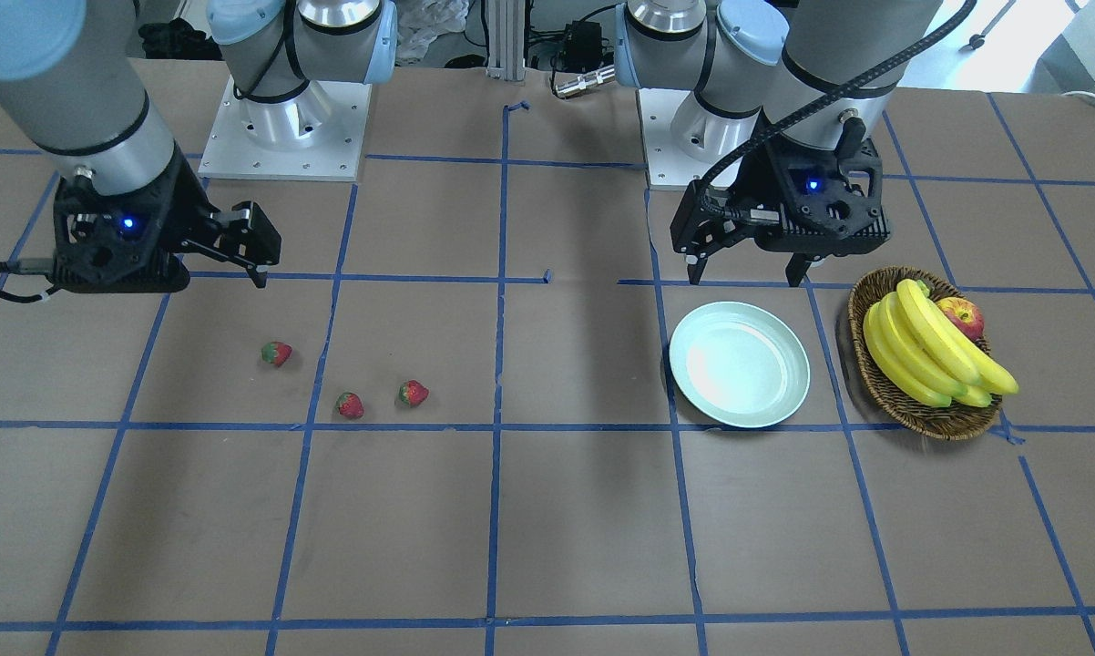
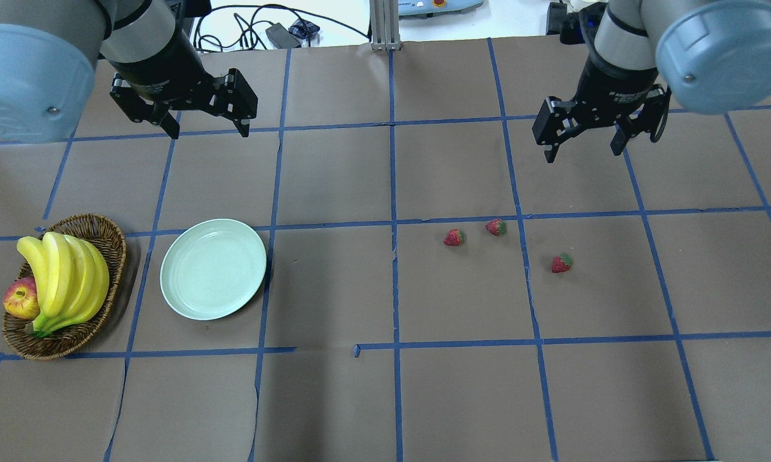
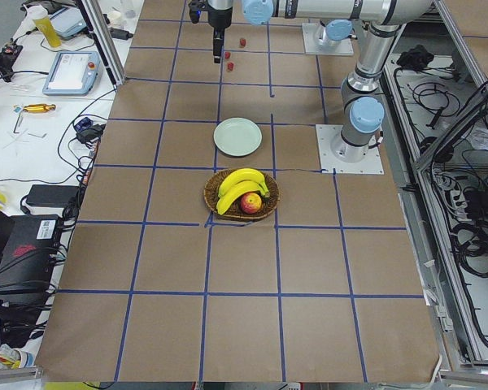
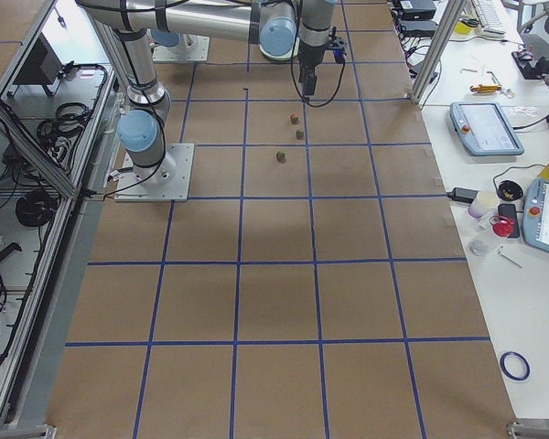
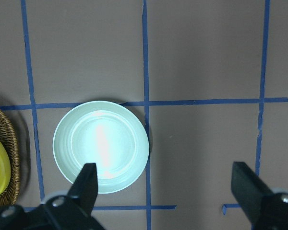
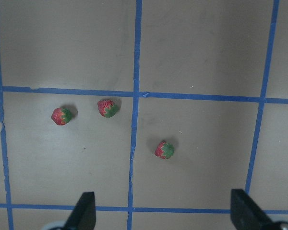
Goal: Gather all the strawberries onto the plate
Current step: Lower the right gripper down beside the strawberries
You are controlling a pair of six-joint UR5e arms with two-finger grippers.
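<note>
Strawberries (image 2: 496, 226) lie well apart from plate (image 2: 213, 268); left claw (image 2: 210, 135), right claw (image 2: 582, 156) open

Bright, even overhead light; sharp focus (white glare on the plate (image 1: 725, 372)), soft shadows.

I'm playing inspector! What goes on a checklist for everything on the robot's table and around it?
Surface: table covered in brown paper with a blue tape grid; no spills seen.
Job's things: three strawberries lie apart on the paper; the plate is empty.
Clutter: a wicker basket beside the plate holds bananas and an apple.
Grippers: left gripper is open above the paper, near the plate; right gripper is open, near the strawberries; both hold nothing.
Cables: a black cable runs along the left arm's wrist; nothing seen on the work area.
Surroundings: side benches hold a handheld screen and small tools.
</note>
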